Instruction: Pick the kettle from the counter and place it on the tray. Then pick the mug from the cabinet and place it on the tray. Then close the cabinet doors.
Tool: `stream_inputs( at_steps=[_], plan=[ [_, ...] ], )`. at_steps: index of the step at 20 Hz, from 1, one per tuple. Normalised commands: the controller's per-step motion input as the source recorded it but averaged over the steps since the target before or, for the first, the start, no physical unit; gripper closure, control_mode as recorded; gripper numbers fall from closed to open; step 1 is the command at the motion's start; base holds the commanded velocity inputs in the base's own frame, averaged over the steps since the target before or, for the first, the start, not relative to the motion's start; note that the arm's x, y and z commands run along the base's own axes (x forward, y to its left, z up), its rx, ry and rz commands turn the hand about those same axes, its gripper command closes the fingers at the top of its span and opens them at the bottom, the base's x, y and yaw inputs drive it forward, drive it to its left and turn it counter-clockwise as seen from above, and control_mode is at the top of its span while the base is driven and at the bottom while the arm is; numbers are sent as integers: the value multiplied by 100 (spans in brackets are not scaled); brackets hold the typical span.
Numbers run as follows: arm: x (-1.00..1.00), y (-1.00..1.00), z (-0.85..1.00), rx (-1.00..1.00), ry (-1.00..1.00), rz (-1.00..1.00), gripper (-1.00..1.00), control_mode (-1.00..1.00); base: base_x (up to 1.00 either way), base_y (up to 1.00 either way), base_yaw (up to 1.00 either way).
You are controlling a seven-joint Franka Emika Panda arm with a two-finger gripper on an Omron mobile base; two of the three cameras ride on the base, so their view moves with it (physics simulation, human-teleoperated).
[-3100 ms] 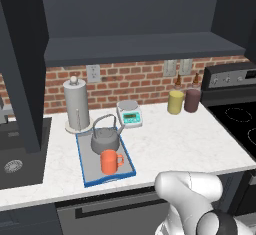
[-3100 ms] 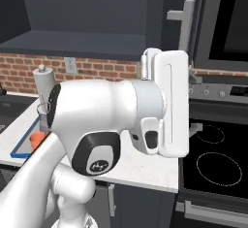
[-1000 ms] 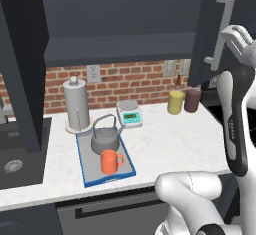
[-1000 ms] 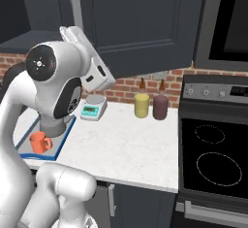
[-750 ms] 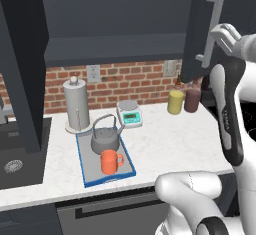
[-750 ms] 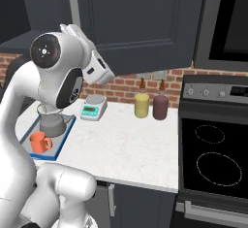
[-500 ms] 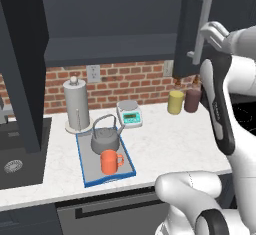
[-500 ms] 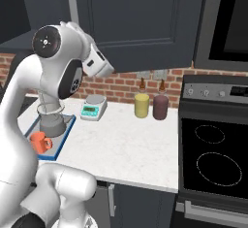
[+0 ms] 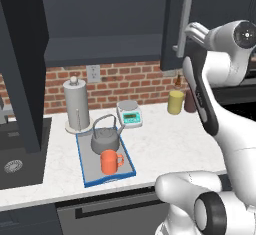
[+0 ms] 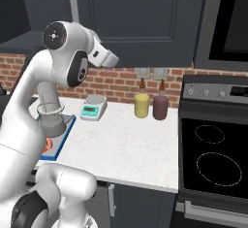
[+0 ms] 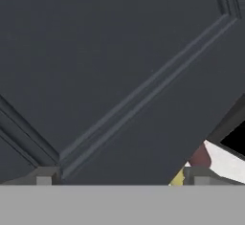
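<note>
**Right door swinging shut, left door next**

Since a second ago the right cabinet door [image 9: 177, 24] has swung in toward the cabinet [image 9: 100, 29], your gripper [image 11: 119, 174] pressed close to its panel, jaws wide, holding nothing. Kettle [image 9: 105, 137] and mug [image 9: 109, 161] sit on the tray [image 9: 86, 171]. Push flat and steady until flush; the left door [image 9: 25, 64] stands open.
</note>
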Motion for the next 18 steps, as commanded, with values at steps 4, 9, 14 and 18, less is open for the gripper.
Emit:
stream_inputs(
  at_steps=[4,9,14,18],
  plan=[
    [86,0,-40,-14,1,0,-100,-100,0,0,0],
    [68,0,-20,-11,0,0,-100,-100,0,0,0],
    [46,0,-11,-15,0,0,-100,-100,0,0,0],
    [35,0,-9,-18,0,0,-100,-100,0,0,0]
  ],
)
